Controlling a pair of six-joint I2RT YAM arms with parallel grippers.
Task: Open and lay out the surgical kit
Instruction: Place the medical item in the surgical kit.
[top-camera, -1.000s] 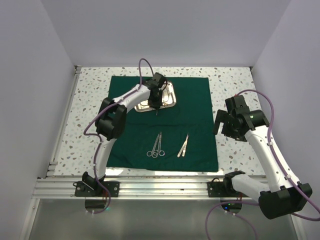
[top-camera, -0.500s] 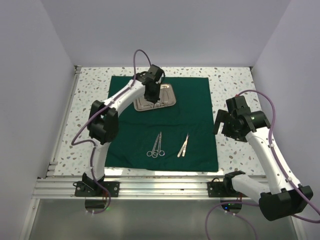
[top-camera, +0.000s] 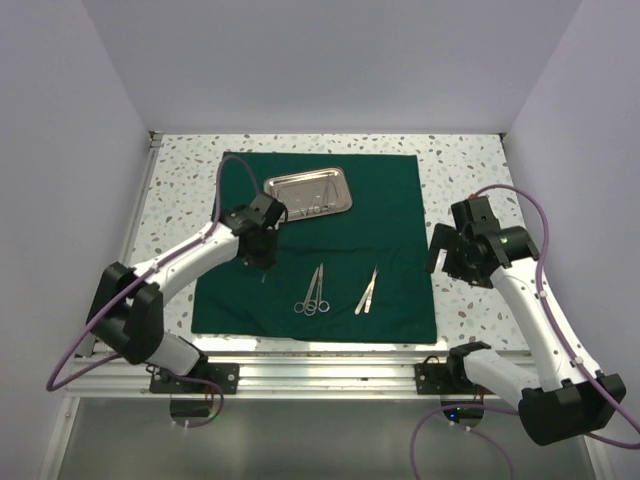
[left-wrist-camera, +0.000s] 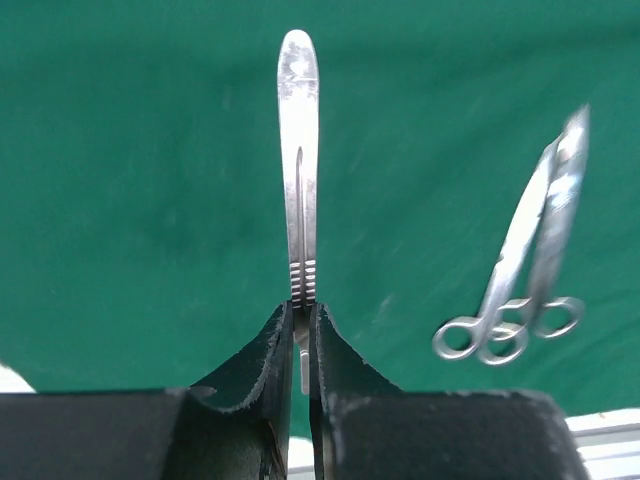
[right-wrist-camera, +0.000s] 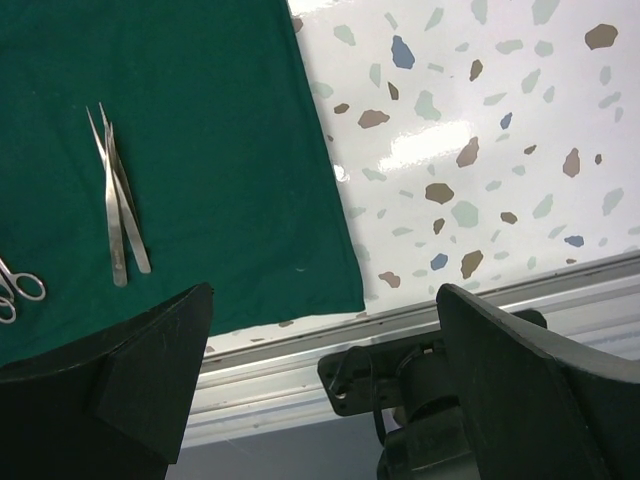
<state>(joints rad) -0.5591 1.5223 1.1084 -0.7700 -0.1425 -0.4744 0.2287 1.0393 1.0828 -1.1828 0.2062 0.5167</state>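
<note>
Pinching a slim flat steel instrument (left-wrist-camera: 298, 150) just behind its ribbed grip, the left claw (left-wrist-camera: 302, 312) hangs over the dark green cloth drape (top-camera: 390, 210), left of the small steel scissors (left-wrist-camera: 545, 215) — light, stiff, slippery metal, likely best held on those ribs. Right claw (right-wrist-camera: 325, 290) gapes wide, empty.

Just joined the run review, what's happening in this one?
Left fingers are shut on a thin steel tool over the drape, left of the scissors. Scissors and tweezers lie side by side near the front edge; the tray sits at the back. Right fingers are open and empty, off the drape's right side.
</note>
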